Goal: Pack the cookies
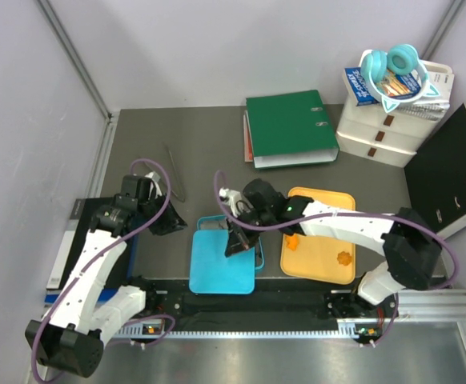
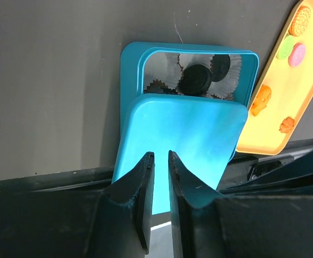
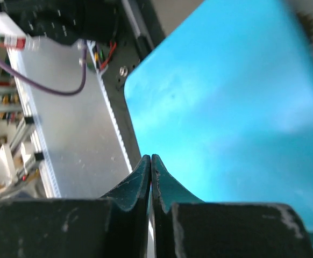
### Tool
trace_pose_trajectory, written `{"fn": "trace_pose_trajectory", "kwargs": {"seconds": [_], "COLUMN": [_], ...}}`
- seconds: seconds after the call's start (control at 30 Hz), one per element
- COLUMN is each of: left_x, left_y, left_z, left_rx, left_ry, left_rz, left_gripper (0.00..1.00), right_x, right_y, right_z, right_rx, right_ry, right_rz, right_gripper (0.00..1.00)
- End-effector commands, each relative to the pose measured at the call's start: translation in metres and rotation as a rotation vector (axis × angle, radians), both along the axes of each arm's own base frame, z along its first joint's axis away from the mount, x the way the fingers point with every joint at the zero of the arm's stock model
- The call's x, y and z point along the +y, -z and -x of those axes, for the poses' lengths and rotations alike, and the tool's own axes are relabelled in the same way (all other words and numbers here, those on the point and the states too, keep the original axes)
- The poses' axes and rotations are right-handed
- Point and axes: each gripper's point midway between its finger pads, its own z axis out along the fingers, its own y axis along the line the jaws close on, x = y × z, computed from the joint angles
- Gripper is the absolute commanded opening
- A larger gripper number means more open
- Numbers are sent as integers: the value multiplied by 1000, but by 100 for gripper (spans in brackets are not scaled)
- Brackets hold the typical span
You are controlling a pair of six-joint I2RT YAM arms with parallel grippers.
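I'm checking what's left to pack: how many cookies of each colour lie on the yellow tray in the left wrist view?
Orange cookies: 3
Green cookie: 1
Pink cookie: 1
Total visible on the yellow tray: 5

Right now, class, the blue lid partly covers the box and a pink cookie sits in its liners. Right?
No. The cookie in the liners is black, not pink; the left wrist view shows it. The lid does partly cover the box.
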Motion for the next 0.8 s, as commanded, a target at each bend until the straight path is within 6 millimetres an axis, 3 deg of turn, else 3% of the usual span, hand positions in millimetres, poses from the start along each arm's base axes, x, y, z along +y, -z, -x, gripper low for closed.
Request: {"fn": "trace_pose_trajectory", "kwargs": {"seconds": [0.0,0.6,0.77], "left_x": [-5,-6,-5], "left_y": [-3,1,3], "left_z": [-7,0,4], "left_rx": [-32,-18,-19], "left_ry": [10,12,11], "left_rz": [23,34,39], "left_gripper": [22,22,22], "right_x": [13,-1,-7], "right_y": [13,66,69], "right_z": [19,-14,-30], "right_rx": [28,26,27], "right_ry": [-107,44,113], "right_rz": [19,215,232], "right_gripper": [0,0,0]}}
